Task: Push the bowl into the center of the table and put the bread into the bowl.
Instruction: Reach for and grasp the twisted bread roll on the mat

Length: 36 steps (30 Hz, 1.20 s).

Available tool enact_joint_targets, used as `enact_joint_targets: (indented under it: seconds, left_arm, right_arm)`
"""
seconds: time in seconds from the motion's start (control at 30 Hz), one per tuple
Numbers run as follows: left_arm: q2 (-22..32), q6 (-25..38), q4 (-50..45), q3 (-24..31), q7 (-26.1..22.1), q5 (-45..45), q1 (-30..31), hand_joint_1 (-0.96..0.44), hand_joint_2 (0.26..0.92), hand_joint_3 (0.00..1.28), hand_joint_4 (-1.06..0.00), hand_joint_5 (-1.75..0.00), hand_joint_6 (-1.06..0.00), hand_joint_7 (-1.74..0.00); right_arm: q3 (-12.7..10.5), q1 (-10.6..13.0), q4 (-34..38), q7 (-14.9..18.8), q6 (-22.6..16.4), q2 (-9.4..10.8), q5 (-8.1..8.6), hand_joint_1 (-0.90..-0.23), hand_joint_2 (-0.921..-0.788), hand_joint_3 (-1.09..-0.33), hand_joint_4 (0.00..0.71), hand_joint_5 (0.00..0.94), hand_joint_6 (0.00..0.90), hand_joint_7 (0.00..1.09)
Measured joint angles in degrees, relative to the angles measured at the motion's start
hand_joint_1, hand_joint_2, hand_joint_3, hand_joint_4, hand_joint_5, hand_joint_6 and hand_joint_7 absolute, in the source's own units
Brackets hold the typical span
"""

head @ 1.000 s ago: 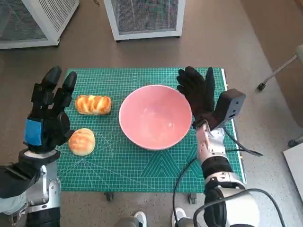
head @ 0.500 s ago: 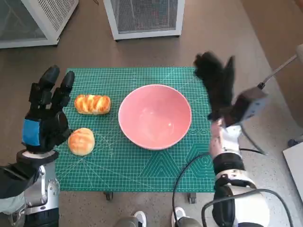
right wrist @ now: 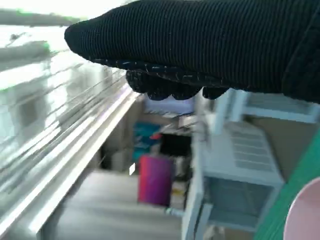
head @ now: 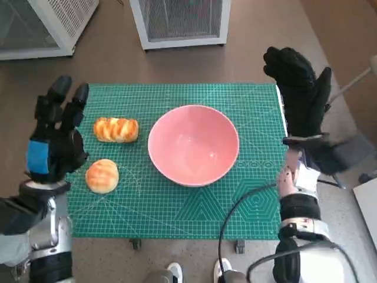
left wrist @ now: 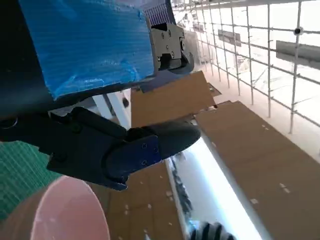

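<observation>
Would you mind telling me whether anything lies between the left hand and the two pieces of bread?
Nothing visible does. The left hand hovers open at the mat's edge, with the round bun and the long loaf right beside it.

The left hand (left wrist: 95,80) has blue tape on its back, and its black fingers (left wrist: 125,147) hold nothing. The rim of the pink bowl (left wrist: 70,210) shows under them, on green surface (left wrist: 15,170).

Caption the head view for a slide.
Pink bowl centered on the green mat, two bread rolls beside it, both hands raised and empty.
</observation>
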Motion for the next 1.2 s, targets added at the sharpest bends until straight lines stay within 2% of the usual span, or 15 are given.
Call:
enact_joint_targets:
  seconds: [0.1,0.23,0.3,0.37,0.47,0.57,0.7,0.77,1.0,1.2]
  left_arm:
    - [2.37,0.29,-0.19,0.07,2.30,4.68,-1.26,-0.68,0.921,0.50,-0.27,-0.03,-0.01,-0.58]
    - [6.36,2.19,-1.06,-0.07,4.63,11.59,-2.92,-0.63,0.921,0.29,-0.28,-0.03,-0.04,-0.57]
    - [8.80,4.05,-1.85,-0.39,5.22,15.51,-3.70,-0.60,0.919,0.17,-0.24,-0.02,-0.04,-0.51]
    - [11.57,6.34,-2.88,-1.14,5.35,19.66,-4.57,-0.58,0.868,0.08,-0.10,-0.01,-0.02,-0.31]
    - [16.02,10.94,-5.11,-2.94,4.76,26.52,-5.60,-0.57,0.770,0.03,-0.03,0.00,0.00,-0.11]
    - [20.52,18.25,-7.76,-6.13,1.18,33.92,-7.15,-0.54,0.705,0.01,-0.01,0.00,0.00,-0.03]
    - [24.42,27.97,-9.75,-11.17,-5.41,40.49,-10.76,-0.43,0.665,0.00,0.00,0.00,-0.05,-0.03]
    - [25.25,31.76,-9.84,-13.34,-8.45,41.72,-12.99,-0.33,0.653,0.00,0.00,0.00,-0.08,-0.04]
    - [25.50,38.17,-7.86,-18.17,-13.53,42.42,-18.99,-0.14,0.646,0.00,0.00,0.00,-0.12,-0.04]
    - [25.48,41.97,-6.28,-21.28,-15.63,43.04,-21.78,-0.07,0.647,0.00,0.00,0.00,-0.12,-0.03]
  right_arm:
    - [0.64,1.52,-2.44,2.04,-0.10,-0.23,0.83,-0.683,-0.921,-0.863,0.170,0.000,0.114,0.24]
    - [1.39,2.92,-5.06,4.06,0.04,-0.55,2.22,-0.694,-0.921,-0.839,0.167,0.000,0.110,0.24]
    - [1.62,3.37,-6.24,4.82,0.17,-0.71,2.74,-0.697,-0.921,-0.831,0.166,0.000,0.108,0.25]
    - [1.80,3.75,-7.19,5.26,0.38,-0.94,2.96,-0.699,-0.921,-0.824,0.165,0.000,0.105,0.25]
    - [2.06,4.08,-7.94,5.40,0.59,-1.08,3.23,-0.701,-0.921,-0.820,0.166,0.000,0.102,0.25]
    - [2.23,4.21,-8.27,5.38,0.65,-1.09,3.52,-0.701,-0.921,-0.817,0.166,0.000,0.100,0.25]
    - [2.36,4.30,-8.30,5.17,0.71,-1.12,3.51,-0.702,-0.921,-0.815,0.166,0.001,0.099,0.26]
    - [2.42,4.35,-8.30,4.87,0.80,-1.11,3.50,-0.702,-0.921,-0.815,0.166,0.001,0.098,0.26]
    - [2.60,4.61,-8.48,4.28,1.30,-1.03,3.54,-0.702,-0.921,-0.812,0.167,0.001,0.097,0.26]
    - [2.60,5.00,-8.85,3.89,1.79,-1.03,3.62,-0.702,-0.921,-0.810,0.168,0.001,0.095,0.26]
